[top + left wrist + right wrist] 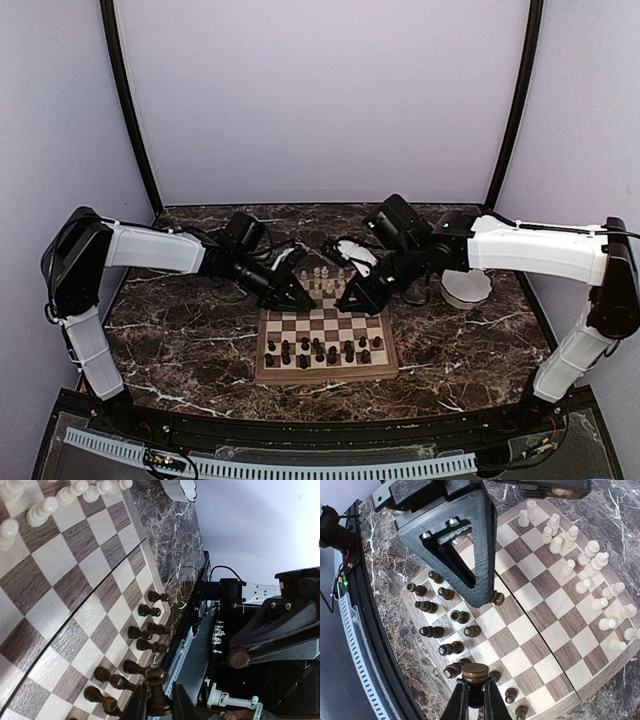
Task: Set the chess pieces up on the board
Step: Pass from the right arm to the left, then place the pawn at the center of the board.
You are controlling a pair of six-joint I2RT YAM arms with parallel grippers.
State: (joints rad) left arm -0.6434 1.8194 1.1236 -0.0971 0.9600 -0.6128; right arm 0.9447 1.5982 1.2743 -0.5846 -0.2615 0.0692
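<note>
Pieces held over board

Left gripper [159,696] is clamped on a dark piece [156,677]. Right gripper [476,684] pinches a second dark piece [475,671]. Both hang above the board [325,376], which lies mid-table [180,340] between the arms.

The left arm [150,248] and right arm [535,250] have glossy white link shells, black joints and loose black cables.

Pale lilac walls [320,100], black curved corner posts [128,110], dark white-veined marble tabletop [180,340]
</note>
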